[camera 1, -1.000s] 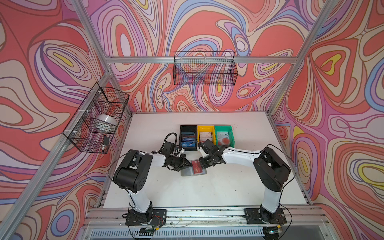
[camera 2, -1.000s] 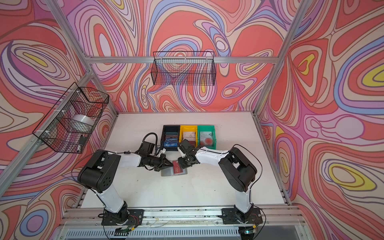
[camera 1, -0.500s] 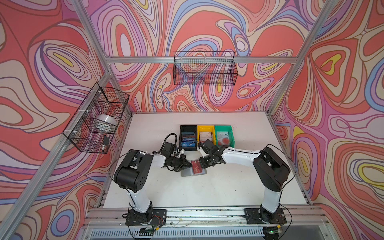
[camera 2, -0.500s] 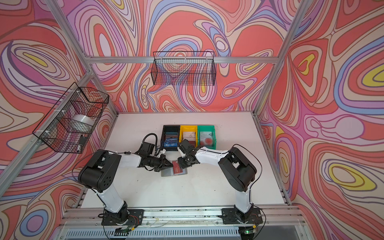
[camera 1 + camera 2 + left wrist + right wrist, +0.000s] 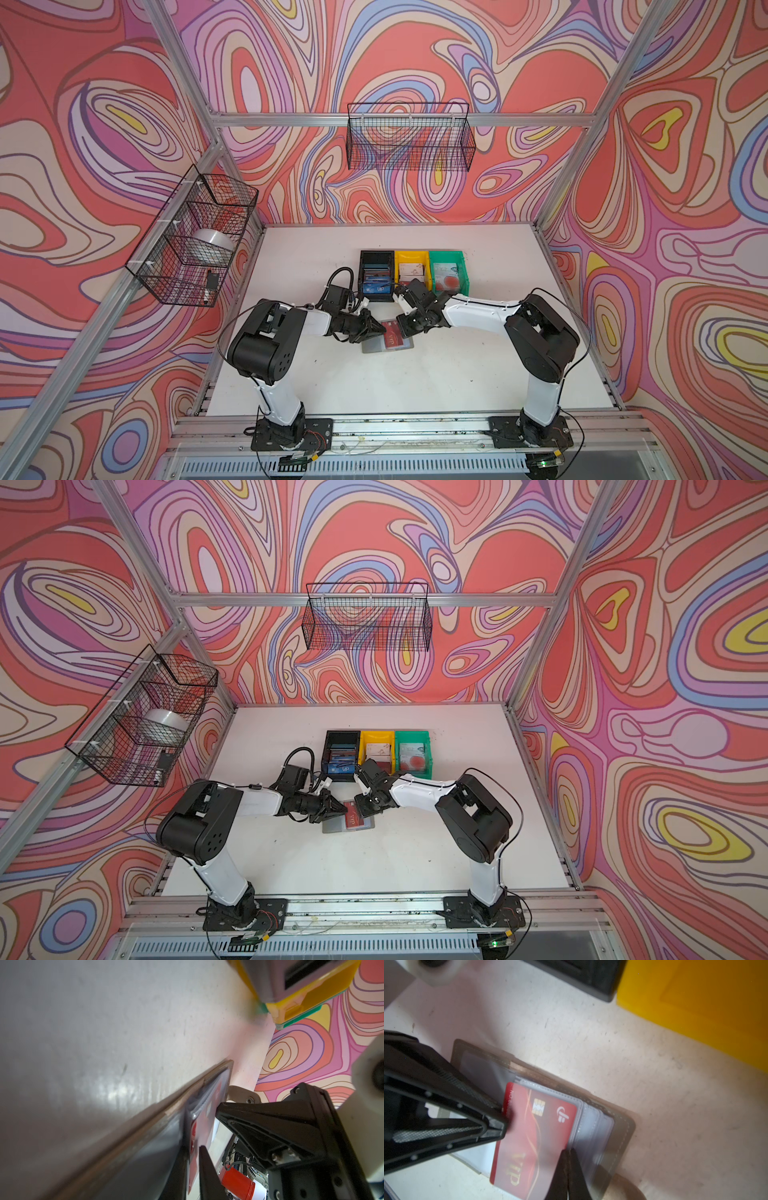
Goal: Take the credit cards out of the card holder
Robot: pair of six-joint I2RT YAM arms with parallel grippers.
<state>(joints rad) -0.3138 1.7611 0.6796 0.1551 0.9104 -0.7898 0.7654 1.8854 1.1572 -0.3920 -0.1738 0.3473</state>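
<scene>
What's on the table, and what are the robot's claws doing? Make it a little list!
card holder: open, flat on the table
red card: sticking partly out of a clear sleeve
left claw: tips at the red card's edge, grip unclear
right claw: shut, tips on the card holder
bins: black bin, yellow bin, green bin, in a row

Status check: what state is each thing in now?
card holder: open, flat on the table.
red card: partly in a clear sleeve.
left gripper: at the red card's edge; grip unclear.
right gripper: shut, tip on the card holder.
black bin: cards inside.
yellow bin: cards inside.
green bin: card inside.
</scene>
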